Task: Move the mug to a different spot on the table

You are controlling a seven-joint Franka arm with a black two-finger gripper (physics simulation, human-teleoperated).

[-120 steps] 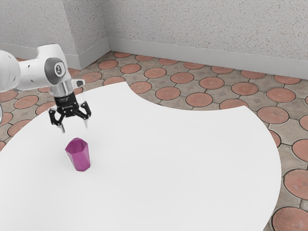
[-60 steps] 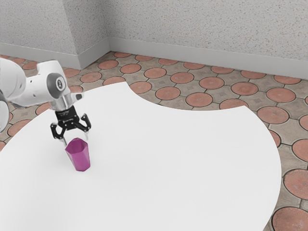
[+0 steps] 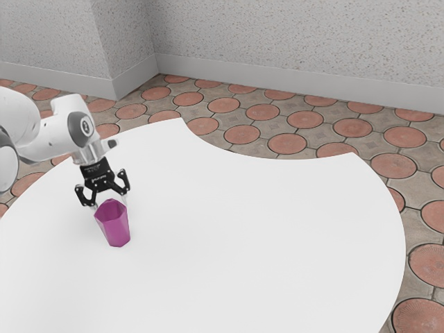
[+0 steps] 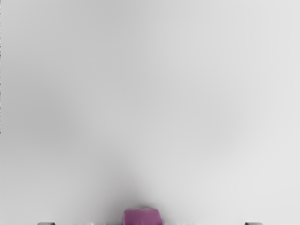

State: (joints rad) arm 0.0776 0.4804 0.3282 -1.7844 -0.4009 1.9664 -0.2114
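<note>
Mug (image 3: 113,223): magenta, faceted, upright on the white table (image 3: 277,229), mouth up, narrower at the base than at the rim. No handle can be made out from this side.
Mug, wrist view: a magenta patch (image 4: 142,217) directly below the hand, with plain white table (image 4: 150,93) beyond it.
Pincer (image 3: 103,200): black, pointing down, right over the mug's rim. Spread wide, one finger on each side of the mug's top. Grips nothing; neither finger appears to touch the mug.
Finger height: tips sit just below the mug's rim level, not far down along its sides.
Arm (image 3: 41,132): white, enters from the exterior view's left and slopes down to the mug.
Table edge: curved, close to the mug on the exterior view's left. The broad white surface runs away from the mug toward the exterior view's right.
Floor (image 3: 305,119): reddish round tiles, beyond the table on the far side from the mug.
Wall (image 3: 291,35): grey, speckled, with a pale skirting, well behind the mug.
</note>
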